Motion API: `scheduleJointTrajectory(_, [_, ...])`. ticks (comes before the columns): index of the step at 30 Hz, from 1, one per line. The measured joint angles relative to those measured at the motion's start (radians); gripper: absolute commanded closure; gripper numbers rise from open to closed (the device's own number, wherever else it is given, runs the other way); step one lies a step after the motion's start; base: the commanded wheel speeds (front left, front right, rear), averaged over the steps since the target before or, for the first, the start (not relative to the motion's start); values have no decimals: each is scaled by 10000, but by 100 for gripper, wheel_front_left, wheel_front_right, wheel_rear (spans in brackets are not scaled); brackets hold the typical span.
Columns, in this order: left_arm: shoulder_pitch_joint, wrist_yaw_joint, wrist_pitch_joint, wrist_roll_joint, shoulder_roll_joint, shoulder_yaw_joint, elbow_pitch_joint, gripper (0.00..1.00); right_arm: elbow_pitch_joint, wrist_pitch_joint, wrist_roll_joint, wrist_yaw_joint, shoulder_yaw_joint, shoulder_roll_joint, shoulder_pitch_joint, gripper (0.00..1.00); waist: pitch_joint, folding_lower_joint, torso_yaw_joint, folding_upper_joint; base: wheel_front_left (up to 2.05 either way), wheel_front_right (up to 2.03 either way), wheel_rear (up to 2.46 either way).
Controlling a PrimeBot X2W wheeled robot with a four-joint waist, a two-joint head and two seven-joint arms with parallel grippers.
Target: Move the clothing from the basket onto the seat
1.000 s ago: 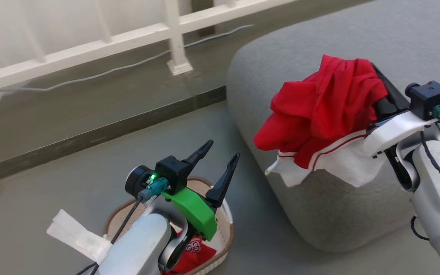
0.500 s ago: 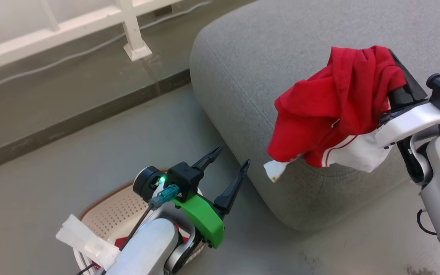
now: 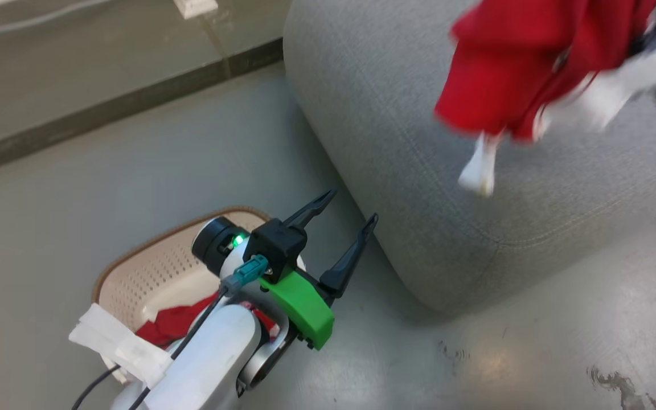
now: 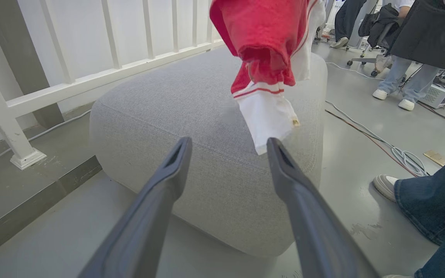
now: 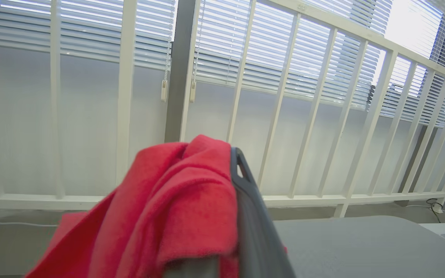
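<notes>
The red clothing with white trim hangs blurred above the grey seat, bunched over my right gripper, which is shut on it. One dark finger shows beside the cloth. In the left wrist view the same garment dangles over the seat, its white hem just above the cushion. More red clothing lies in the cream basket on the floor at lower left. My left gripper hovers over the basket's far side, open with nothing in it, its fingers pointing at the seat.
A white railing and a dark floor step run behind the seat. A person's leg in jeans stands close on the right, other people farther back. Cables cross the floor there.
The head camera has tilted down, showing more of the basket. My right gripper has swung the red garment up and farther over the seat. The left gripper stays open above the basket.
</notes>
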Motion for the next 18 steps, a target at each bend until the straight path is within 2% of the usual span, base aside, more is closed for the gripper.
scheduleJointTrajectory(7, [-433, 50, 240, 428, 15, -56, -650, 0, 345, 665, 151, -31, -771, -665, -1942, 100, 872, 0, 468, 0, 0, 0, 0])
scheduleJointTrajectory(18, [-923, 50, 458, 596, 94, -130, -1480, 0, 1363, 1494, 278, -525, -1561, -1756, -3547, 100, 2135, 1, 1759, 0, 0, 0, 0])
